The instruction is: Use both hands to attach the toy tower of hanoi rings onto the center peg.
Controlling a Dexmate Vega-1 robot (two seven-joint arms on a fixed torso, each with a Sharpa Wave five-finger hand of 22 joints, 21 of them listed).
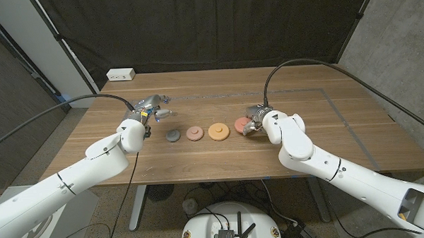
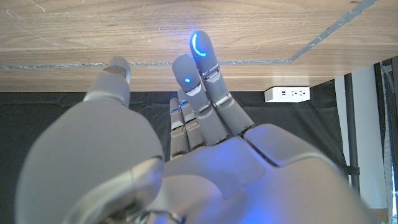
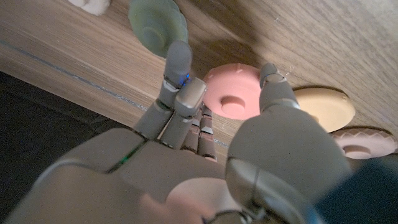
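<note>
Flat round rings [image 1: 204,132] in row: grey, pink, orange, red, green.

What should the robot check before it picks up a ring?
1. Rings lie flat on the table, with the dark grey ring, pink ring and orange ring in a row: ok.
2. Right hand is at the red ring, with a finger and the thumb on either side of it: ok.
3. Right hand has a firm grip on the red ring: cannot tell.
4. Left hand is free, fingers apart and holding nothing: ok.
5. Where the center peg stands: cannot tell.
</note>
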